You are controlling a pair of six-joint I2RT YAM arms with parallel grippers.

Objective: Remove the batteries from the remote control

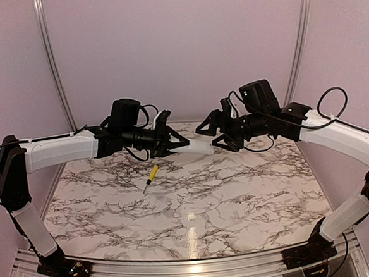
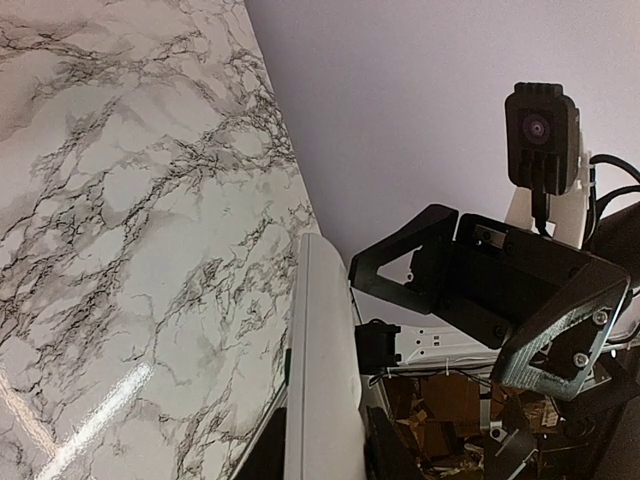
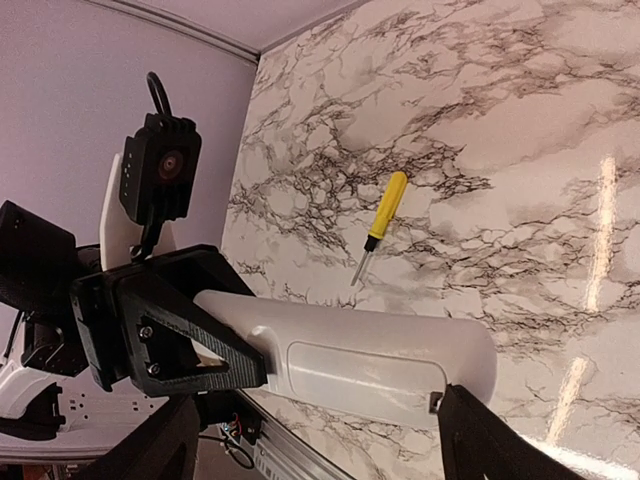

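The remote control (image 1: 198, 148), a slim white bar, is held in the air above the back of the table. My left gripper (image 1: 175, 144) is shut on its left end; in the left wrist view the remote (image 2: 322, 360) runs up between my dark fingers (image 2: 240, 450). My right gripper (image 1: 213, 136) is open at the remote's right end. In the right wrist view the remote (image 3: 350, 350) shows its closed back cover panel (image 3: 365, 368), and my right fingertip (image 3: 470, 425) sits at that panel's edge. The batteries are hidden.
A yellow-handled screwdriver (image 1: 151, 176) lies on the marble table (image 1: 195, 207) left of centre, below the held remote; it also shows in the right wrist view (image 3: 380, 222). The pink back wall (image 1: 178, 50) stands close behind both grippers.
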